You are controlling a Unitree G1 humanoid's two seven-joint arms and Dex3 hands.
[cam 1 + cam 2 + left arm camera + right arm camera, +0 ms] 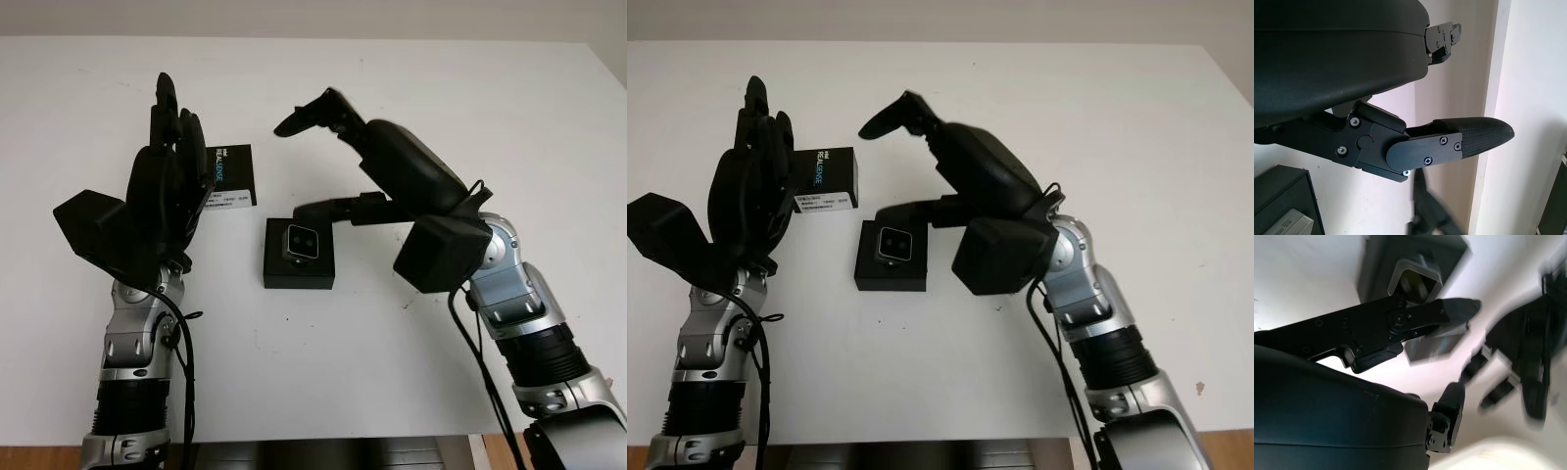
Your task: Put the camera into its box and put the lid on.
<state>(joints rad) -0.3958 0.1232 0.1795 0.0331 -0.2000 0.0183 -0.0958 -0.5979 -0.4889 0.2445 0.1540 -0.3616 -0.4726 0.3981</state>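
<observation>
camera [302, 244] in box [299, 276], right hand [338, 162] just beside

table [411, 117]: white, taking up nearly the whole frame | box [299, 266]: black, open, sitting near the centre of the frame, holding the camera [301, 244] | lid [231, 176]: black, printed, lying flat at upper left of the box, apart from it

Camera in its box, mid-desk.
The camera [301, 244] sits in the box [299, 255] on the desk [392, 392]; the lid [227, 177] lies behind-left, apart.
</observation>
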